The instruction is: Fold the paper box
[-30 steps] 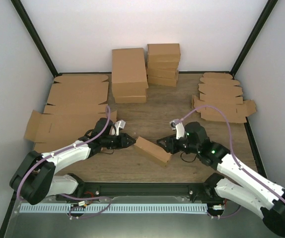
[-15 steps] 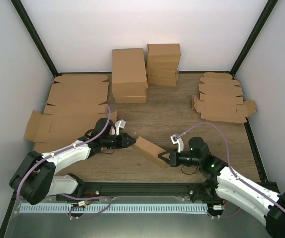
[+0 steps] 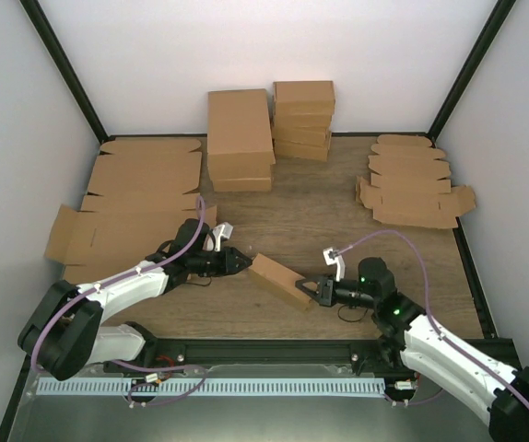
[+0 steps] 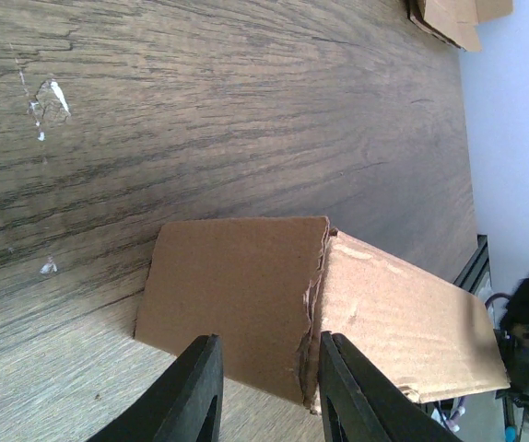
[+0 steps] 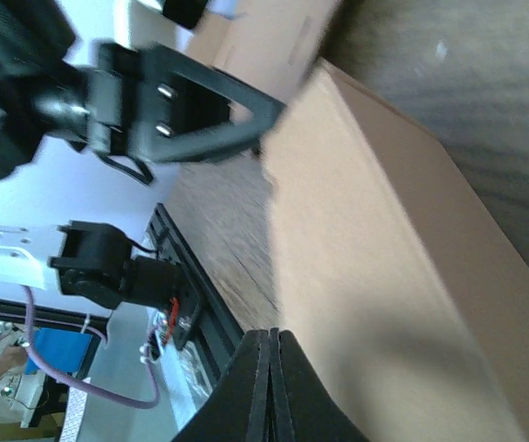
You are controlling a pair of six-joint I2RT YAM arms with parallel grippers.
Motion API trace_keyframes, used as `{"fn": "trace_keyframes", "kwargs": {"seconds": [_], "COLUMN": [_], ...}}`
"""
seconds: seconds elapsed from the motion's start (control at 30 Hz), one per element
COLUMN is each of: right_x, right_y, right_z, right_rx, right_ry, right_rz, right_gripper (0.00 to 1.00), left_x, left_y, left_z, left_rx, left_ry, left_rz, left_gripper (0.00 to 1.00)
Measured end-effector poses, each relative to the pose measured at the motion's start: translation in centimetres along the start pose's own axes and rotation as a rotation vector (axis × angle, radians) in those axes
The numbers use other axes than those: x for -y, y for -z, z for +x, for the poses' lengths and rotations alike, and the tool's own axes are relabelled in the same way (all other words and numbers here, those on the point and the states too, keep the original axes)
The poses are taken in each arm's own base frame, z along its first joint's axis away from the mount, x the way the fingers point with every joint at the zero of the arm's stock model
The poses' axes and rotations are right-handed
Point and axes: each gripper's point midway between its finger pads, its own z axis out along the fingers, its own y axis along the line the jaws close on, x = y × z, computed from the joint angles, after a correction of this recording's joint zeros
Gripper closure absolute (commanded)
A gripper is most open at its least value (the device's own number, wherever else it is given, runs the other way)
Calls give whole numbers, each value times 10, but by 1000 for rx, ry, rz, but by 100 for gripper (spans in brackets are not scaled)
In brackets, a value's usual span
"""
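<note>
Right arm has swung low toward the near edge of the desk (image 3: pixel 338 221) and now reaches leftward at the carton's right end. Its fingers, parted a second ago, have come together. The left arm has held its place.

The paper box (image 3: pixel 280 279) lies on the desk between the two arms, slanting from upper left to lower right, well apart from the stacked finished cartons (image 3: pixel 303 120) at the back and the flat blanks (image 3: pixel 412 184) on the right.

The right fingers (image 5: pixel 263 368) are fully closed, with nothing between them, their tip at or against the box's right end. The left fingers (image 4: pixel 195 396) stand narrowly parted at the left end, and the end flap (image 4: pixel 232 285) shows in the gap. They do not look clamped on it.

The body seems already raised into a shallow carton with its long top panel down. The left end flap is not tucked: it stands up against the box's end, with a ragged open edge beside the top panel. The right end cannot be read. By my judgement, closing the ends is what remains.
</note>
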Motion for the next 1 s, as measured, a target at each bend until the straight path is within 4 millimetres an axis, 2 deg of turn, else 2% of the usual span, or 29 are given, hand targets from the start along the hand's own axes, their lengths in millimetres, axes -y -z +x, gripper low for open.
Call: {"fn": "trace_keyframes", "kwargs": {"seconds": [0.13,0.43,0.53,0.7,0.77,0.87,0.97,1.0], "right_x": [29,28,24,-2,-7,6,33,31], "right_y": [-1,-2,-1,1,1,-2,-5,-6], "right_z": [26,24,18,-6,-9,1,26,24], "right_rx": [-26,-17,-24,-5,1,-20,-68,-62], "right_ry": [-58,-40,-32,21,35,18,-30,-24], "right_rz": [30,20,39,17,7,27,60,51], "right_gripper": [99,99,99,99,99,99,99,99], "left_x": [0,0,0,0,0,0,0,0], "left_y": [0,0,0,0,0,0,0,0], "left_z": [0,0,0,0,0,0,1,0], "left_rx": [-1,0,0,0,0,1,-1,0], "left_ry": [0,0,1,1,1,0,1,1], "left_rz": [0,0,0,0,-1,-1,-2,-3], "left_gripper": [69,69,69,69,69,69,69,69]}}
